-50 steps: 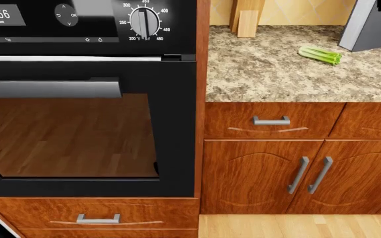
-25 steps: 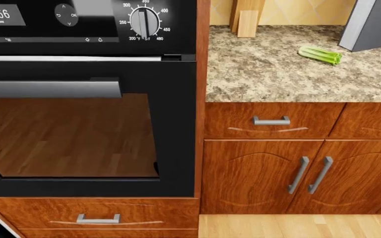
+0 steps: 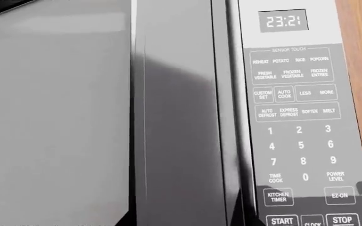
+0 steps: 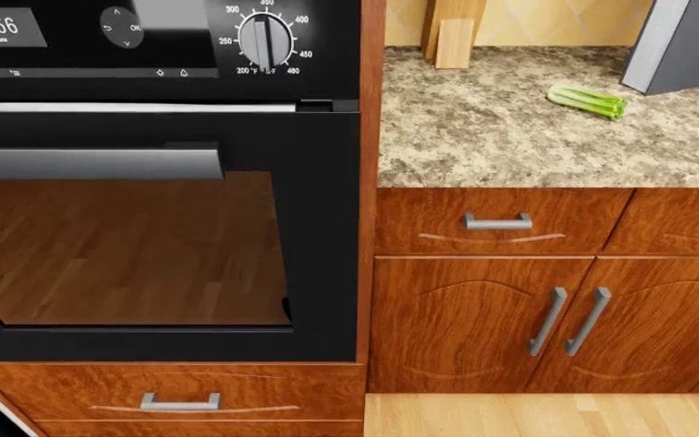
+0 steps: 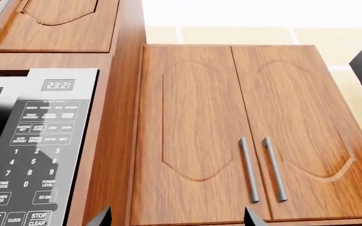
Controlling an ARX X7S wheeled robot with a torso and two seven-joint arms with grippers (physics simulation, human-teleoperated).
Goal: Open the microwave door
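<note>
The left wrist view sits close to the microwave: the door, a flat grey panel, fills most of it, with a dark glossy strip along its edge and the keypad just beyond that strip. The tips of both left fingers show at the bottom edge of this view, set apart on either side of the strip, but I cannot tell how near they are to the door.

The right wrist view shows the keypad at one side and a wooden cabinet with two bar handles. Two dark tips at the frame's edge may be the right fingers, set apart; they pinch nothing. Neither arm appears in the head view, which looks at the oven and the countertop.

The step looks like an approach to the door's free edge. To do it well, I judge the left fingers should hook the edge beside the dark strip, away from the hinge, and keep off the keypad. Pull along the door's arc, not straight out.
</note>
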